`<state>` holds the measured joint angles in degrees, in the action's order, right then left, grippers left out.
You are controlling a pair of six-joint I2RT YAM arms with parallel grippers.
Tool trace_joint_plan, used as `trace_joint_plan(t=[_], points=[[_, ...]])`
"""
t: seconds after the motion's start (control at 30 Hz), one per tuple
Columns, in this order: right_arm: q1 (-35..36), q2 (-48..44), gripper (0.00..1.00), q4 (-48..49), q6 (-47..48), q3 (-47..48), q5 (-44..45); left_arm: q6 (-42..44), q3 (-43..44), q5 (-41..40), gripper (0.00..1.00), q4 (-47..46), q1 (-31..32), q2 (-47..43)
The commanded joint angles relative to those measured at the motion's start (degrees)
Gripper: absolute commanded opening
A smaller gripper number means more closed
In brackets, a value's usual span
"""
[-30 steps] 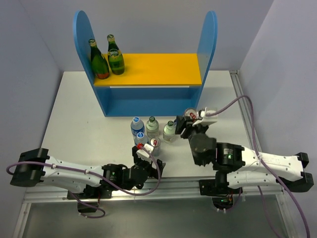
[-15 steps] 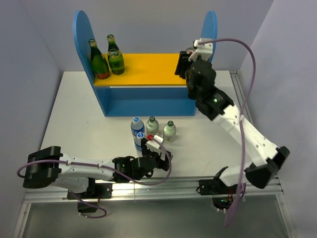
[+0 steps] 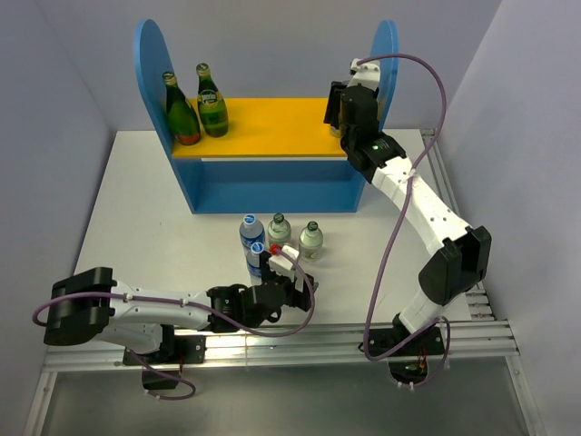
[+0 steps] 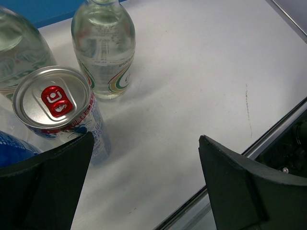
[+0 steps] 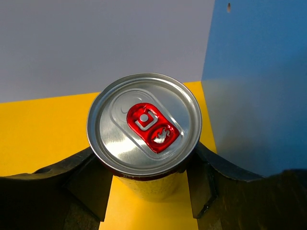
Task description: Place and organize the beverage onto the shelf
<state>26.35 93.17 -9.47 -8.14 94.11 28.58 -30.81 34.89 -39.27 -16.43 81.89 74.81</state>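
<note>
The shelf [image 3: 272,127] stands at the back, with blue round-topped side panels and a yellow board. My right gripper [image 3: 340,109] is shut on a silver can with a red tab [image 5: 144,124] at the board's right end, beside the blue side panel [image 5: 259,81]. In the right wrist view that gripper [image 5: 146,181] has a finger pressed on each side of the can; whether the can touches the board does not show. My left gripper [image 4: 146,139] is open and low over the table, with another red-tabbed can [image 4: 53,103] just left of its left finger [image 4: 48,187].
Two green bottles [image 3: 182,113] [image 3: 211,104] stand at the board's left end. Clear bottles [image 3: 280,232] [image 3: 311,238] and blue-capped ones [image 3: 251,229] cluster on the white table [image 3: 136,209] in front of the shelf. The table's metal front rail [image 4: 268,139] runs close to the left gripper.
The right arm has lifted its can off the table and stretched to the right end of the shelf's board. The left gripper has shifted a little right, toward the bottle cluster.
</note>
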Motion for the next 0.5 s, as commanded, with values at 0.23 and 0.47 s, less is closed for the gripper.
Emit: trace_joint_plan(t=[0.23, 0.47], points=[[-0.4, -1.5, 0.90, 1.2, -2.4, -0.7, 0.5, 0.3, 1.9, 0.6, 0.98, -3.1, -0.9, 3.0], [-0.4, -4.4, 1.00, 2.5, -3.7, -5.9, 0.3, -0.2, 1.8, -1.6, 0.98, -4.0, -1.3, 5.7]])
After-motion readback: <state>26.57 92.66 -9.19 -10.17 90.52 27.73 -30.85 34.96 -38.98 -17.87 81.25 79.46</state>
